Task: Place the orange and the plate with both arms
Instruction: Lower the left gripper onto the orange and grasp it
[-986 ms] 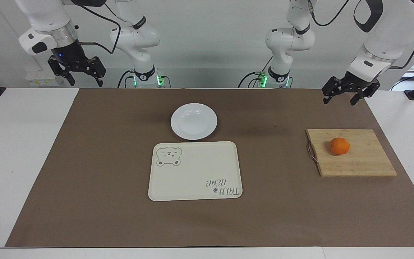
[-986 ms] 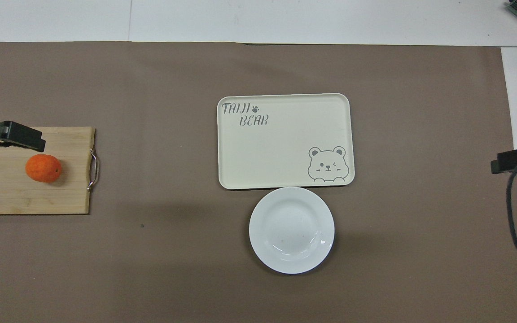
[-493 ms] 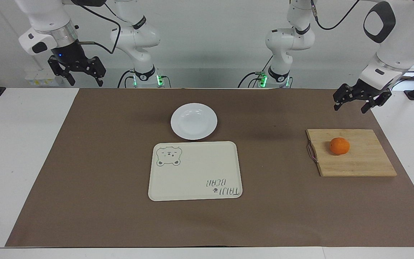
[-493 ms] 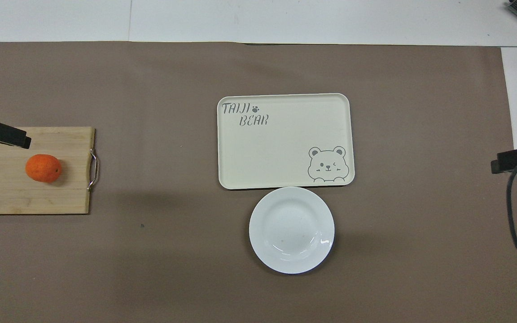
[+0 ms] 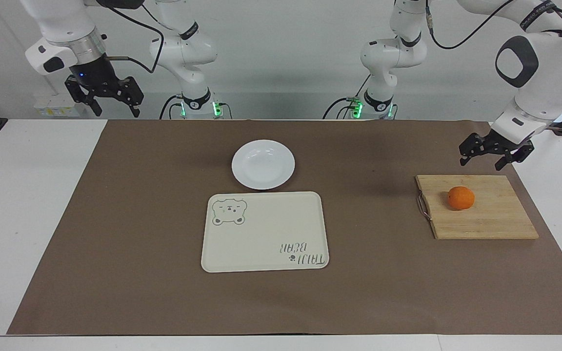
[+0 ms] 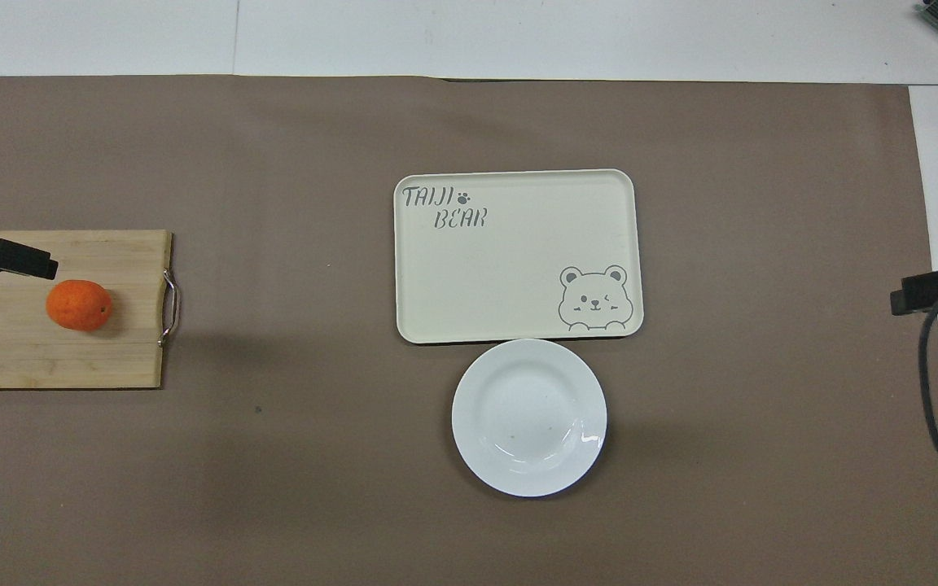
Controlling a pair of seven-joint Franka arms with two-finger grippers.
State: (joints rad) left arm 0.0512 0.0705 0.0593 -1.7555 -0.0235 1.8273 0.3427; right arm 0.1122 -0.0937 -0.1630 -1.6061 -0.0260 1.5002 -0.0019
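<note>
White tabletop (image 5: 27, 204) under wide brown paper mat (image 5: 164, 292). Cream rectangular bear-print tray (image 5: 265, 231) at mat centre. Rectangular bamboo cutting board (image 5: 486, 219) with metal handle, toward left arm's end. Round glossy white plate (image 5: 263, 164) on mat, touching tray's edge nearer robots. Small round bright-orange fruit (image 5: 460, 198) on board, untouched. Left gripper (image 5: 491, 157) in air over board, jaws spread, empty. Right gripper (image 5: 104, 100) raised over its own end of tabletop, waiting, jaws spread, empty
</note>
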